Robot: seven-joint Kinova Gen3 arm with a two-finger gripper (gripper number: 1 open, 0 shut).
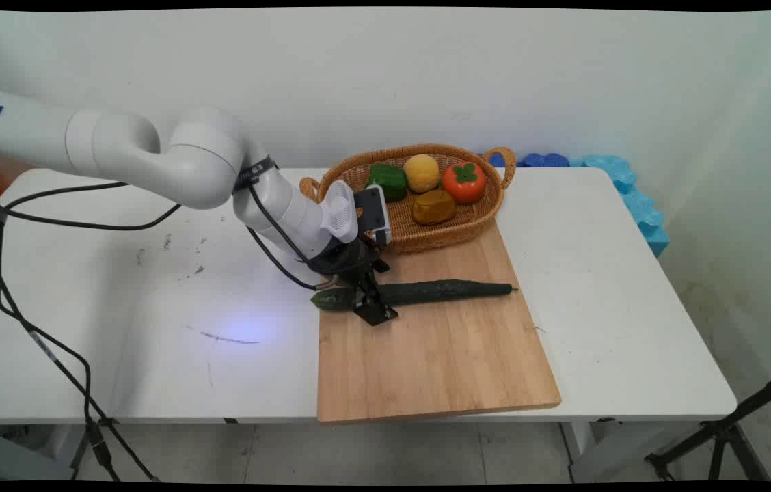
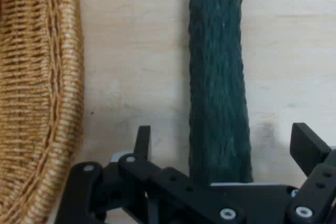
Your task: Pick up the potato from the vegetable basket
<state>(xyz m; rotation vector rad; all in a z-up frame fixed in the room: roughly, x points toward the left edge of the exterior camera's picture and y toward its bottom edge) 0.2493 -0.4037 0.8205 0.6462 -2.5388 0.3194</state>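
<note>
A long dark green cucumber (image 1: 447, 290) (image 2: 218, 66) lies across the wooden cutting board (image 1: 433, 362) (image 2: 136, 51), its left end sticking out over the board's left edge. My gripper (image 1: 366, 296) (image 2: 223, 140) is lowered over that left part. It is open, with one finger (image 2: 142, 139) on each side of the cucumber and a gap between each finger and the skin. Just behind the gripper stands a wicker basket (image 1: 440, 236) (image 2: 31, 77).
In the basket are a green pepper (image 1: 387, 180), a yellow fruit (image 1: 422, 172), an orange-red persimmon (image 1: 464, 181) and a brownish-yellow piece (image 1: 433, 206). Blue foam (image 1: 631, 198) lines the table's far right corner. A black tripod (image 1: 734, 427) stands on the floor at lower right.
</note>
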